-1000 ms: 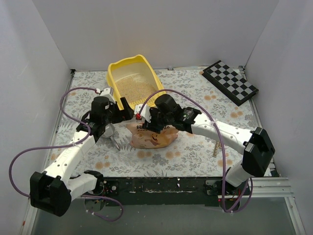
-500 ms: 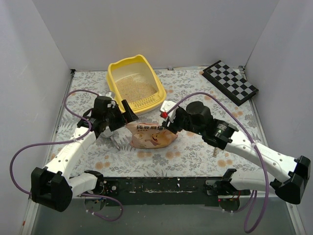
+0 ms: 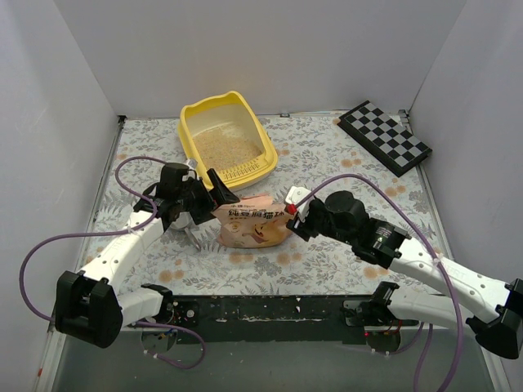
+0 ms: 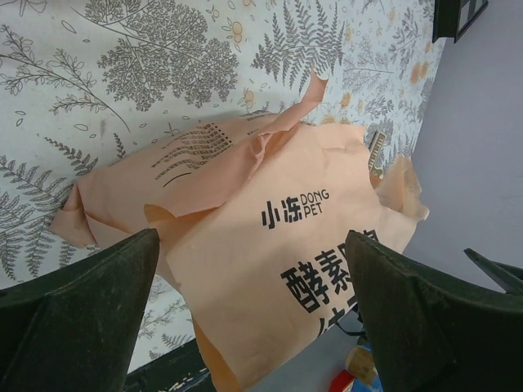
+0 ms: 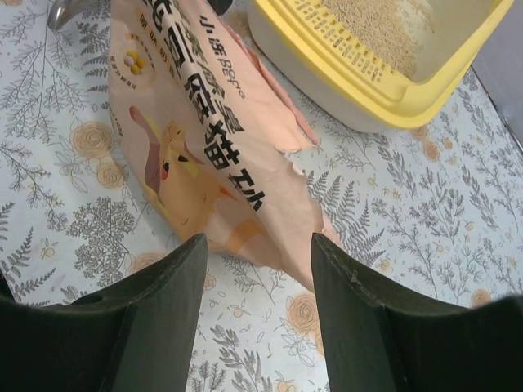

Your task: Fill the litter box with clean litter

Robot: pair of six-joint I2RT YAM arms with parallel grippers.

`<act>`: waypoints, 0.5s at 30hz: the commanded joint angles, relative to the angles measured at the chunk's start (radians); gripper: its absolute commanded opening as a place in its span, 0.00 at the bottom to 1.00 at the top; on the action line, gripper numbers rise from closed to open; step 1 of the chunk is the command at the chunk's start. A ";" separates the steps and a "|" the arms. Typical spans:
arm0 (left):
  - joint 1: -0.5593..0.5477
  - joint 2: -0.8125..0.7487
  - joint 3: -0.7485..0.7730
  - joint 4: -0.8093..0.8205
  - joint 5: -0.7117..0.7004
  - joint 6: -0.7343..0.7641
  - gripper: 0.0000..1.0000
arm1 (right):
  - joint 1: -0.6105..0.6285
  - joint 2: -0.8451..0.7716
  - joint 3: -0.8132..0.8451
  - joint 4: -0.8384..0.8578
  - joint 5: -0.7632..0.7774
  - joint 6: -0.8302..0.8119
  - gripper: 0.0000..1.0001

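L pincer [image 4: 252, 237] wide over bag [image 4: 327, 188], arm bent low; R pincer [image 5: 257, 238] part-open, empty, arm stretched out.

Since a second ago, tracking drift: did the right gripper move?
Yes: right gripper pulled away from the litter box, rightward and nearer, now beside the bag.

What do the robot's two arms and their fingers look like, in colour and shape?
Both arms have white tubular links with bulky black joints. The left arm and the right arm each carry a thin purple cable that loops loosely alongside. The fingers are matte black, broad and wedge-shaped. A small red part sits beside the right gripper.
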 commanded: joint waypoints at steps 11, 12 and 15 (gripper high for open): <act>-0.001 -0.009 -0.012 0.081 0.100 -0.016 0.98 | 0.003 -0.071 -0.071 0.050 0.018 0.036 0.60; 0.001 -0.014 -0.012 0.071 0.100 -0.010 0.98 | 0.003 -0.075 -0.074 0.049 0.018 0.038 0.60; 0.001 -0.046 -0.015 0.034 0.089 0.005 0.98 | 0.003 -0.085 -0.080 0.047 0.021 0.038 0.60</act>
